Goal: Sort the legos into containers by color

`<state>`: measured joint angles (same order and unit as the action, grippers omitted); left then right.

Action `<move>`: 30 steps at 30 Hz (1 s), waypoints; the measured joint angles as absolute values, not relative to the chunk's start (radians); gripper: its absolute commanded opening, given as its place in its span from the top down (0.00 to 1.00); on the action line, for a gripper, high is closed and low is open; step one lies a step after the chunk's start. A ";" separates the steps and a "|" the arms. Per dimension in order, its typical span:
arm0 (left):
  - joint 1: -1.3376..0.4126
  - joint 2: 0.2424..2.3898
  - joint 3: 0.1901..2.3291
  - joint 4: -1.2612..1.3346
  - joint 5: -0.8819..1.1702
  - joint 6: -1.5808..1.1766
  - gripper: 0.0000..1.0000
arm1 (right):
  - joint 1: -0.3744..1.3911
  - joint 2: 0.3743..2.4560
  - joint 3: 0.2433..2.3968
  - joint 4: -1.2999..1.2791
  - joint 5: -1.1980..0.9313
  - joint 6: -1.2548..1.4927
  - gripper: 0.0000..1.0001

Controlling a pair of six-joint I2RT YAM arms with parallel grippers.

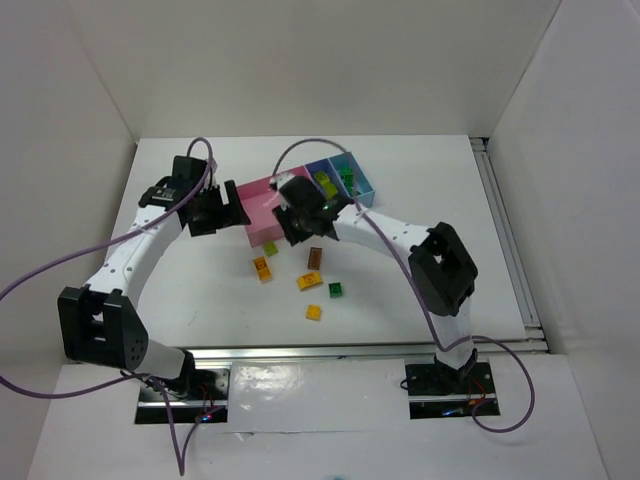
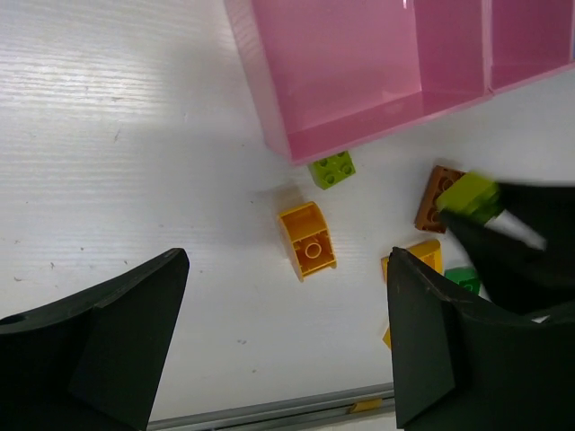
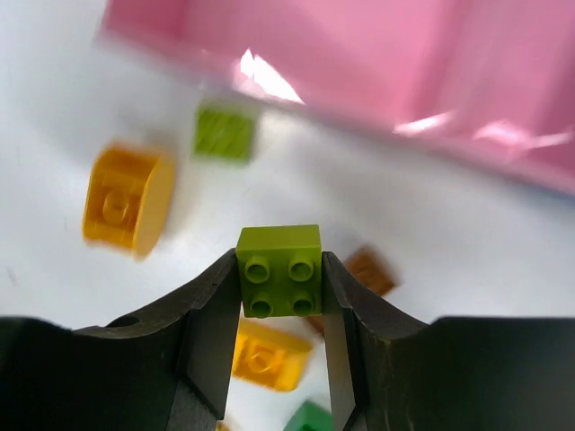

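Observation:
My right gripper [image 3: 280, 289] is shut on a lime green lego [image 3: 278, 256] and holds it above the table, just in front of the pink containers [image 1: 260, 200]. It also shows in the left wrist view [image 2: 469, 196]. My left gripper [image 2: 287, 301] is open and empty, hovering behind and to the left of an orange-yellow lego [image 2: 307, 241] near the pink bin's corner [image 2: 359, 72]. Loose on the table are a lime lego [image 1: 270, 248], a brown one [image 1: 314, 257], a dark green one [image 1: 335, 289] and orange-yellow ones [image 1: 309, 281]. The darker blue bin [image 1: 318, 166] holds lime pieces; the light blue bin [image 1: 366, 184] holds dark green.
A metal rail [image 1: 350, 350] runs along the table's near edge. White walls enclose the left, back and right sides. Purple cables [image 1: 60, 265] loop off both arms. Another orange-yellow lego [image 1: 313, 311] lies closest to the rail.

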<state>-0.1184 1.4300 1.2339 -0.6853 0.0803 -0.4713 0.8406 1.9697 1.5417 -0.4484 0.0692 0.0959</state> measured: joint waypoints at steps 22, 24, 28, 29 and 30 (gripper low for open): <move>-0.427 1.430 1.074 -0.710 -0.070 -0.634 0.07 | 0.527 2.308 2.085 -0.493 0.231 0.215 0.37; -0.433 1.431 1.052 -0.701 -0.067 -0.647 0.07 | 0.525 2.321 2.090 -0.504 0.234 0.215 0.27; -0.434 1.438 1.044 -0.664 -0.066 -0.663 0.09 | 0.523 2.324 2.113 -0.519 0.250 0.210 0.19; -0.434 1.444 1.045 -0.653 -0.066 -0.663 0.09 | 0.523 2.324 2.115 -0.517 0.253 0.208 0.19; -0.434 1.454 1.045 -0.643 -0.066 -0.663 0.11 | 0.523 2.323 2.115 -0.517 0.257 0.208 0.18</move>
<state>-0.4339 1.4544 1.0451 -0.6434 -0.0662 -0.6632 0.5228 2.3226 2.1155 -0.5175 0.2569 0.2085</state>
